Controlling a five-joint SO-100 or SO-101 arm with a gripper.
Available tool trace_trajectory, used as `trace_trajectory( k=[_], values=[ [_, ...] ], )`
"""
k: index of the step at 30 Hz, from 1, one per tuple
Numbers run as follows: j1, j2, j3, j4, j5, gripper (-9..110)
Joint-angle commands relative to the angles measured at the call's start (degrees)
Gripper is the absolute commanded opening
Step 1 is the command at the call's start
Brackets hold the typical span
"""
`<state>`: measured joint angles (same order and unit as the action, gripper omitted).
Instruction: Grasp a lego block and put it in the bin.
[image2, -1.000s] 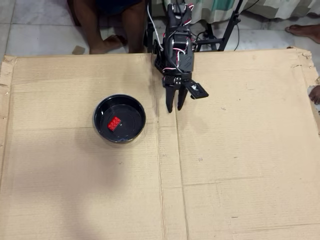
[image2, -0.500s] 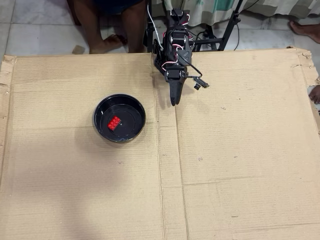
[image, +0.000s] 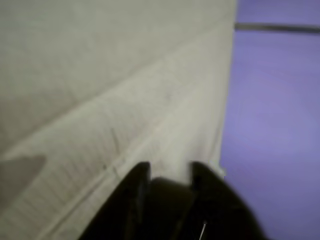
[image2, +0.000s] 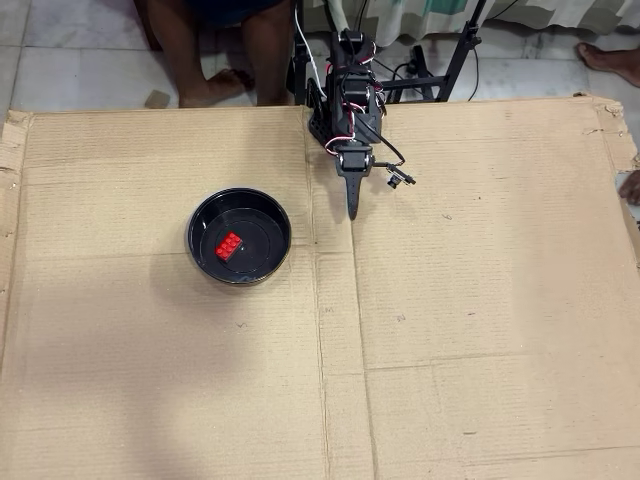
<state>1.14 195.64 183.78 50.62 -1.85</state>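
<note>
In the overhead view the red lego block (image2: 229, 245) lies flat on the bottom of the round black bin (image2: 239, 237), a little left of the bin's centre and tilted on a diagonal. The bin sits on the cardboard sheet (image2: 480, 330) left of the frame's middle, just beside the long vertical seam that runs down the sheet.

The black arm (image2: 345, 95) reaches in from the top centre of the frame, with red and white wires looped along it. Its pincer (image2: 351, 209) points toward the bottom of the frame, and its two fingers look like one narrow point from above with nothing between them, but it is slightly open and empty. The tip hangs over bare cardboard to the upper right of the bin, well apart from its rim and close to the seam.

The wrist view is blurred. The pincer (image: 169, 174) shows at the bottom centre as two dark stubs with a dark gap between them, over pale cardboard (image: 100, 85). A purple-tinted floor (image: 280, 125) fills the right side of that frame.

Along the top edge of the overhead view lies tiled floor (image2: 80, 60), with a person's bare legs (image2: 220, 50) at upper left and a dark stand (image2: 460, 50) at upper right.
</note>
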Motion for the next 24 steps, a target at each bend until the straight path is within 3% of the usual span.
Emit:
trace_trajectory(
  k=[1,24],
  values=[
    [-1.0,0.5,0.1,-0.7,-0.4,2],
    [-1.8,0.3,1.9,0.3,-0.5,0]
  ],
)
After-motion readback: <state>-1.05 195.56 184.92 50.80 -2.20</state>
